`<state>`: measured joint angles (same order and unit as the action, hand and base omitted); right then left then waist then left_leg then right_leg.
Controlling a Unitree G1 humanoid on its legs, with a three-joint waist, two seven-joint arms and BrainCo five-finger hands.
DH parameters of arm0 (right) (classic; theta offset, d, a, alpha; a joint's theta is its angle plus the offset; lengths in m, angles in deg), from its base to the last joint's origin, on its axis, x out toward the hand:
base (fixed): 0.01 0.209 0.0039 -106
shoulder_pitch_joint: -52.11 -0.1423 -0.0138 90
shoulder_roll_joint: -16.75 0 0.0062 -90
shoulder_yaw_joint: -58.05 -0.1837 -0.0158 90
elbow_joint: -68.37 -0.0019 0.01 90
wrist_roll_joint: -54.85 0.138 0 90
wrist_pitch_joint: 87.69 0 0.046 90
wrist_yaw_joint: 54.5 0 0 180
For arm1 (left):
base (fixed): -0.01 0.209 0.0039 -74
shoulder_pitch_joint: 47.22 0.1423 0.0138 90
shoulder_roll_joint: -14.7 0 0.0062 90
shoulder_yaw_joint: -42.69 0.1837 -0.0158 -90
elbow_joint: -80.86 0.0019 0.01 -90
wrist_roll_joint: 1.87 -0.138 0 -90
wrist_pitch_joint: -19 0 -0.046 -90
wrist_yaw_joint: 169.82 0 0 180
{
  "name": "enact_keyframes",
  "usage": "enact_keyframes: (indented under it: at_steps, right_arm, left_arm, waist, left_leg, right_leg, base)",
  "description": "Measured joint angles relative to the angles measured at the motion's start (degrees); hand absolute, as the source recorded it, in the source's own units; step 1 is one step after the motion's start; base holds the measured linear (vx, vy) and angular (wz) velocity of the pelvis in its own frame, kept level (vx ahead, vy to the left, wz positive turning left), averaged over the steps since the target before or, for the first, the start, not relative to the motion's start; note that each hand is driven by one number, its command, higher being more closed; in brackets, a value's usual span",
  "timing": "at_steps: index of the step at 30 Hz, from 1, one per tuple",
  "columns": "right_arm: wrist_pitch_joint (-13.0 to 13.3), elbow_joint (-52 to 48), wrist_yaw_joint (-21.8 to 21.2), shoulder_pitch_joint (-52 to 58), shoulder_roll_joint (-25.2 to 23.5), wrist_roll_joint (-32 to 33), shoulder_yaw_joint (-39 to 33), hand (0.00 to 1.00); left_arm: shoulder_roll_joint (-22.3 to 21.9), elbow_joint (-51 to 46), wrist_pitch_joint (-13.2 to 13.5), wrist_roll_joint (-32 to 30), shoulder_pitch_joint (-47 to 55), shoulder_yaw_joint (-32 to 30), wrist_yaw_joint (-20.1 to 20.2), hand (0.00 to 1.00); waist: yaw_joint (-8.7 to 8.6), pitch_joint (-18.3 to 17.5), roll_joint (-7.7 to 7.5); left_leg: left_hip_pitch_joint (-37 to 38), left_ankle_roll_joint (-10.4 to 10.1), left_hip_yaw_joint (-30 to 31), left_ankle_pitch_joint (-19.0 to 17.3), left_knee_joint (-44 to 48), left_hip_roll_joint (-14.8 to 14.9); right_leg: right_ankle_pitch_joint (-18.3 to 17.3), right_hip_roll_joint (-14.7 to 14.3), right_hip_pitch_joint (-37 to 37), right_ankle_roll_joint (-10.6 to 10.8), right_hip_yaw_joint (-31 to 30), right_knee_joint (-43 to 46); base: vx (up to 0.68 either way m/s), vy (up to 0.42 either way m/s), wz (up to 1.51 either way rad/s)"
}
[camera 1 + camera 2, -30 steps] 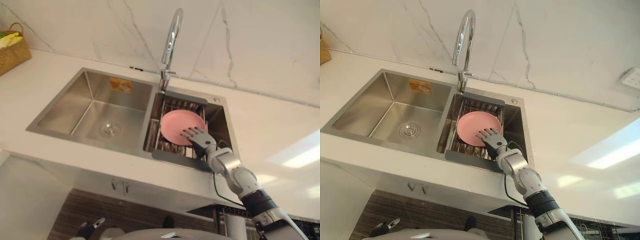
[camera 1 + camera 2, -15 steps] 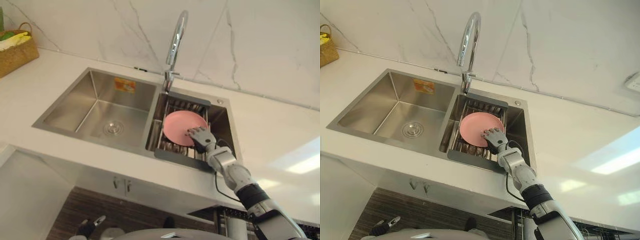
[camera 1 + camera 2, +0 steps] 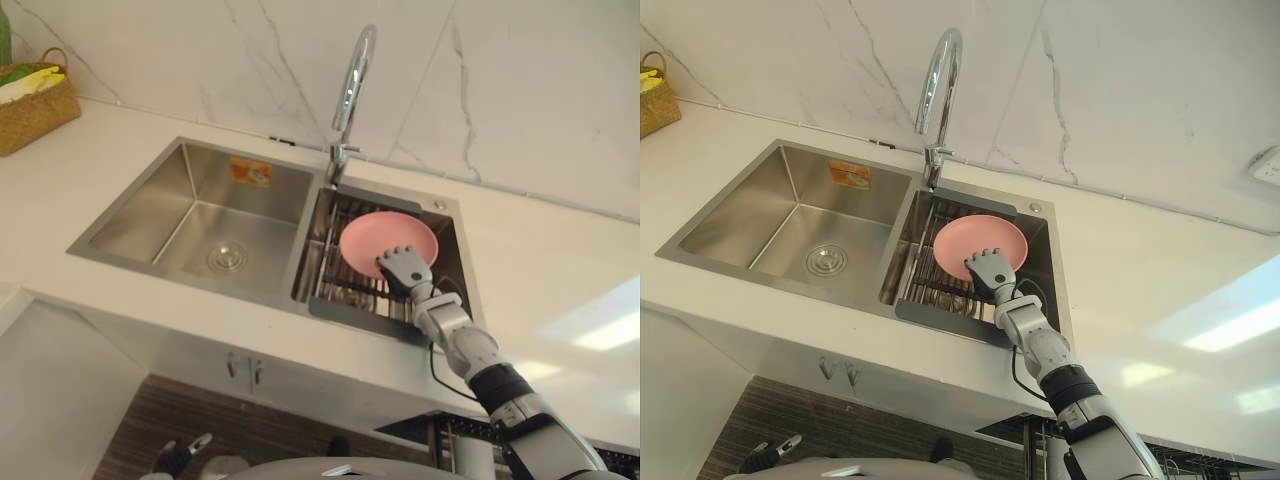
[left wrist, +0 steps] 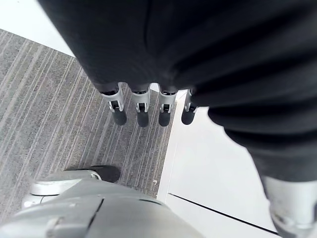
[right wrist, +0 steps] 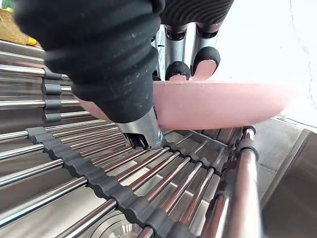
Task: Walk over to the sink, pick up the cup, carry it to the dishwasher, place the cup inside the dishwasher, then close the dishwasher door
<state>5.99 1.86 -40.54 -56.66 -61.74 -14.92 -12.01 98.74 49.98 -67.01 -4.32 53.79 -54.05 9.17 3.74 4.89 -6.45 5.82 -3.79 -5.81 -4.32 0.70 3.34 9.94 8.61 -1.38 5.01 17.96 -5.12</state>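
At the sink (image 3: 190,215), the right hand (image 3: 402,268) is clamped on the rim of a pink dish (image 3: 385,238), more plate than cup. The dish is now lifted clear of the rack (image 3: 345,288) it lay on, so pickup seems done and carrying comes next. The left hand (image 4: 142,111) hangs slack, fingers straight.

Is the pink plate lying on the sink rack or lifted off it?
Lifted off. The right hand pinches the plate at its edge, and the right wrist view shows a gap between plate and rack.
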Motion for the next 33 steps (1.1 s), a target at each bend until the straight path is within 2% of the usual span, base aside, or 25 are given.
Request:
enact_keyframes:
  at_steps: [4, 9, 13, 17, 24, 30, 32, 33]
  right_arm:
    - [1.16, -0.31, 0.35, 0.0, 0.16, 2.23, -0.97, 1.0]
    - [1.16, -5.15, 0.49, 0.11, 0.73, 5.32, -3.51, 1.0]
    - [1.22, -7.36, 1.13, 0.15, 2.82, 7.23, -5.2, 1.0]
    - [1.42, -7.6, 1.16, 0.58, 2.82, 8.29, -7.19, 1.0]
    - [1.58, -14.01, 1.18, 2.82, 3.01, 10.63, -10.18, 1.0]
    - [2.39, -18.03, 1.0, 5.58, 6.4, 12.1, -15.99, 1.0]
    - [2.4, -18.1, 1.01, 5.68, 8.15, 12.13, -17.92, 1.0]
    - [2.39, -18.27, 1.04, 5.59, 9.74, 12.35, -18.54, 1.0]
  left_arm:
    - [0.0, -0.07, 0.6, 0.01, 0.16, -0.07, -0.05, 0.0]
    - [-0.05, -0.55, 1.11, 0.03, 0.78, -0.38, -0.06, 0.0]
    - [-0.08, -2.05, 1.2, 0.05, 1.52, -0.43, -0.08, 0.0]
    - [-0.17, -2.06, 1.21, 0.12, 1.74, -0.42, -0.09, 0.0]
    - [-0.35, -2.06, 1.68, 0.13, 2.76, -0.44, -1.37, 0.0]
    - [-0.49, -2.21, 2.7, -0.03, 3.89, -0.43, -1.61, 0.0]
    - [-0.9, -2.26, 3.77, -0.03, 4.82, -0.46, -1.68, 0.0]
    - [-1.61, -2.25, 4.35, 0.02, 5.34, -0.49, -1.95, 0.0]
  waist:
    - [-0.13, 0.19, 0.28]
    - [-0.61, 0.6, 1.0]
    - [-0.66, 0.6, 1.01]
    - [-0.86, 0.6, 1.04]
    - [-1.77, 0.48, 1.39]
    - [-2.13, 0.13, 2.34]
    - [-2.31, -0.07, 3.07]
    - [-1.94, -0.1, 4.45]
  left_leg:
    - [0.03, -0.01, -0.13, -0.01, 0.03, 0.0]
    - [0.34, 0.02, -0.17, -0.14, 0.11, 0.0]
    - [0.41, 0.04, -0.23, -0.17, 0.12, 0.01]
    - [0.43, 0.04, -0.24, -0.18, 0.18, 0.01]
    - [0.66, -0.01, -0.45, -0.26, 0.22, 0.05]
    - [0.98, 0.03, -0.48, -0.6, 0.25, 0.1]
    - [-0.09, 0.14, -0.57, -2.89, 4.13, 0.34]
    - [-2.82, -0.02, -0.46, -7.13, 11.02, 1.39]
  right_leg:
    - [0.0, 0.0, 0.0, 0.0, -0.02, 0.02]
    - [-0.04, 0.0, -0.35, 0.05, -0.07, 0.05]
    - [-0.07, -0.01, -0.43, 0.09, -0.06, 0.08]
    - [-0.08, 0.0, -0.49, 0.1, -0.05, 0.29]
    - [-0.13, -0.01, -0.69, 0.16, -0.13, 0.35]
    - [-0.45, -0.07, -1.15, 0.14, -0.08, 0.38]
    - [-1.24, -0.26, -1.36, 0.56, -0.53, 0.4]
    - [-2.04, -1.22, -1.39, 0.49, -2.41, 0.4]
  base:
    - [0.0, 0.0, 0.0]
    - [0.0, 0.0, 0.0]
    - [0.0, 0.0, 0.0]
    - [0.0, 0.0, 0.0]
    - [0.0, 0.0, 0.0]
    - [0.0, 0.0, 0.01]
    - [0.0, 0.008, -0.13]
    - [-0.05, 0.055, -0.36]
